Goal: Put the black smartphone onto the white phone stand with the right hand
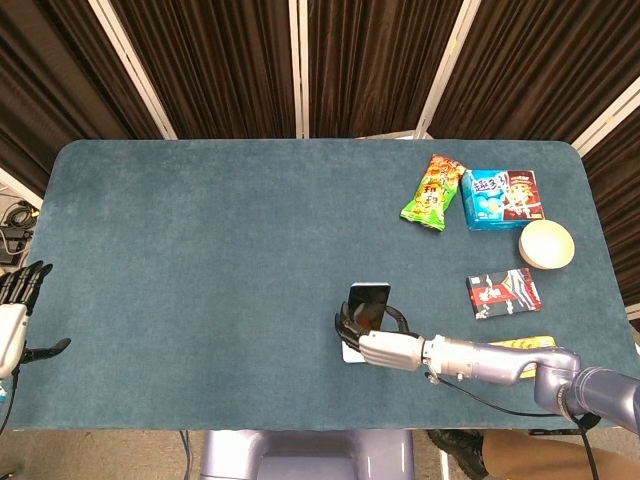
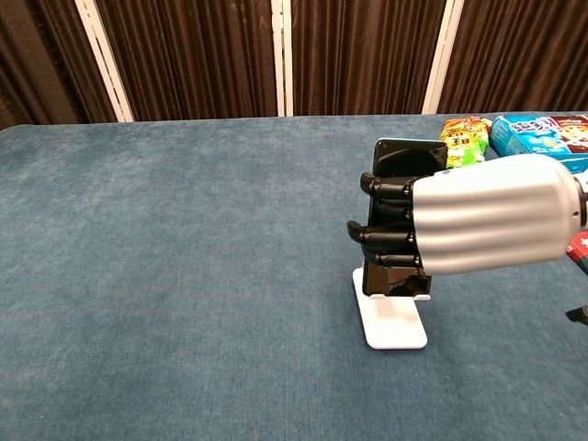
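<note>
My right hand (image 2: 459, 227) is clamped around the black phone (image 2: 397, 161), fingers (image 2: 381, 234) wrapped across its front. The phone stands upright with its lower edge down on the white stand (image 2: 390, 317); I can't tell whether it is fully seated. My left hand (image 1: 15, 305) hangs off the desk (image 1: 200, 260) edge, far from the stand, fingers spread and holding nothing.

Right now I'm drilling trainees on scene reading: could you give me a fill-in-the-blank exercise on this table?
1. The right robot hand grips the black ____.
2. Under the black smartphone sits the phone stand, coloured ____.
3. The table has a ____ cloth.
4. Beside the green snack bag lies a snack box coloured ____.

Missing: smartphone; white; blue; blue
</note>
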Controlling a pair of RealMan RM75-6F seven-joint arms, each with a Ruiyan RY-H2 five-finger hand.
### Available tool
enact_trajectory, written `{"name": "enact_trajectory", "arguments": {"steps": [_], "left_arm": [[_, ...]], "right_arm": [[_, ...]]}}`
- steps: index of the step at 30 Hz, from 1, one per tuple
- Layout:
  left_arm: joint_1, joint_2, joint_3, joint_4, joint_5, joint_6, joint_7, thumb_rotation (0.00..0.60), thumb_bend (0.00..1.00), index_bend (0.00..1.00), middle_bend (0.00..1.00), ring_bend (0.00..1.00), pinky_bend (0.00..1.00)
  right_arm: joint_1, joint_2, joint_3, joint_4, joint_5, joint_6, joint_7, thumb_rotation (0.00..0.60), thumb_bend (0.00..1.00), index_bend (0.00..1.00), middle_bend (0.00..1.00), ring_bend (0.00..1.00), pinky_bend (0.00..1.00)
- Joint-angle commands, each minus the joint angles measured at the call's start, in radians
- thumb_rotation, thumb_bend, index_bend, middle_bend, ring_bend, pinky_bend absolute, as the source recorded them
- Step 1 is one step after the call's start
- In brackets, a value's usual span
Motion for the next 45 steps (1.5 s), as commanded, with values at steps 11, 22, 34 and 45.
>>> {"name": "enact_trajectory", "arguments": {"steps": [11,22,34,45], "left_arm": [[0.001,0.003,0.002,-0.003,0.006,0.003,-0.003,0.600,0.00,0.00,0.00,0.00,0.00],[0.005,0.007,0.005,-0.006,0.014,0.008,-0.008,0.600,0.00,0.00,0.00,0.00,0.00],[0.010,0.014,0.009,-0.011,0.030,0.019,-0.023,0.600,0.00,0.00,0.00,0.00,0.00],[0.031,0.023,0.023,-0.021,0.085,0.063,-0.042,0.600,0.00,0.00,0.00,0.00,0.00]], "right_arm": [[-0.023,-0.005,0.009,-0.010,-0.006,0.025,0.000,0.600,0.40,0.22,0.14,0.08,0.17],[-0.053,0.008,0.029,-0.035,0.011,0.031,-0.013,0.600,0.37,0.19,0.09,0.03,0.13],[-0.181,0.100,0.030,-0.029,0.036,0.284,0.075,0.600,0.32,0.19,0.11,0.03,0.15],[-0.440,0.074,0.102,0.096,0.400,0.552,0.485,0.600,0.01,0.07,0.01,0.00,0.03]]}}
